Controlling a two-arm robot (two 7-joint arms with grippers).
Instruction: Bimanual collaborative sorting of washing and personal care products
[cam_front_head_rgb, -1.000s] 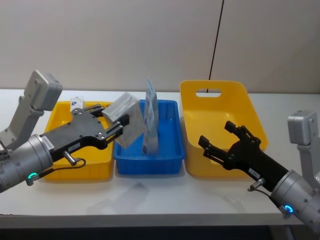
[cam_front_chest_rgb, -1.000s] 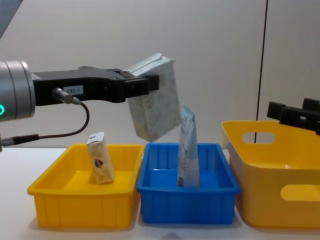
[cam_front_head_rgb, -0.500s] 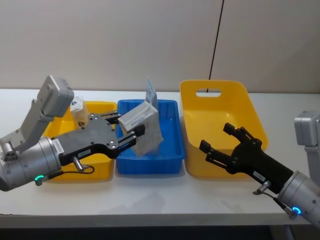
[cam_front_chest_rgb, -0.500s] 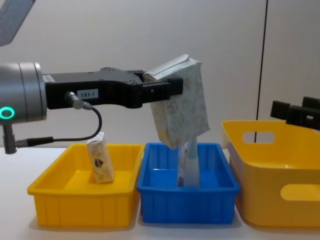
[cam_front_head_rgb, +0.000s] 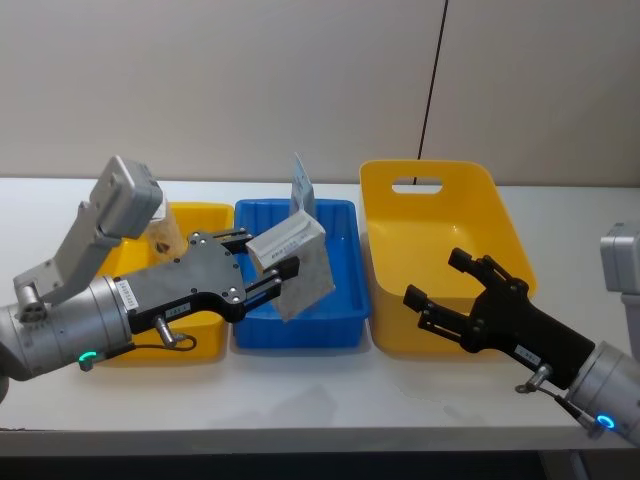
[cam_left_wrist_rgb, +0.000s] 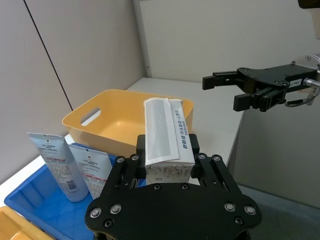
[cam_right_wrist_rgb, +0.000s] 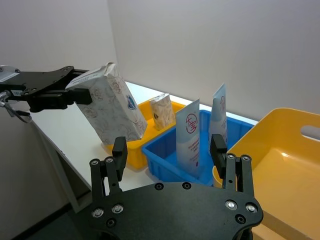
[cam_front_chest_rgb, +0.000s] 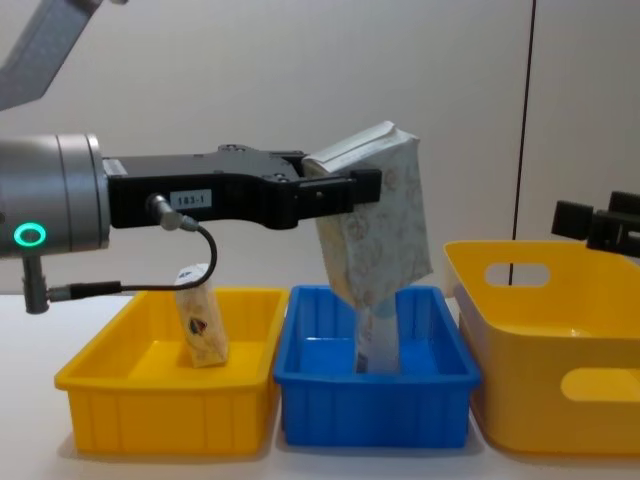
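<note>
1. Cream paper-wrapped rectangular pack (cam_front_head_rgb: 298, 262) hung tilted over the blue plastic tray (cam_front_head_rgb: 300, 335) in the head view. The left gripper (cam_front_head_rgb: 268, 255) pinched it at its upper end, fingers closed on it. A white-and-pale-blue squeeze tube (cam_front_head_rgb: 302, 190) stood in that tray. A smaller cream pack with a dark logo (cam_front_head_rgb: 165, 232) stood in the low yellow plastic tray (cam_front_head_rgb: 200, 345) beside it. The right gripper (cam_front_head_rgb: 433, 278) hovered over the front of the tall yellow plastic basket (cam_front_head_rgb: 450, 200), spread wide and empty.
2. From the left wrist, the black fingers (cam_left_wrist_rgb: 141, 150) clamped the held pack (cam_left_wrist_rgb: 167, 145) on both sides. Two tubes (cam_left_wrist_rgb: 55, 165) (cam_left_wrist_rgb: 90, 167) stood side by side in the blue tray, and the basket (cam_left_wrist_rgb: 120, 110) looked empty.
3. From the right wrist, the right gripper's fingers (cam_right_wrist_rgb: 119, 150) stood well apart with nothing between them. The held pack (cam_right_wrist_rgb: 112, 107) was seen across the trays.
4. From the chest, the held pack (cam_front_chest_rgb: 375, 225) was clear above the blue tray (cam_front_chest_rgb: 375, 410) and touched nothing. Sorting looked partly done: one pack and two tubes sat in trays, while this pack had yet to be set down, likely with its fellow in the yellow tray (cam_front_chest_rgb: 165, 410).
</note>
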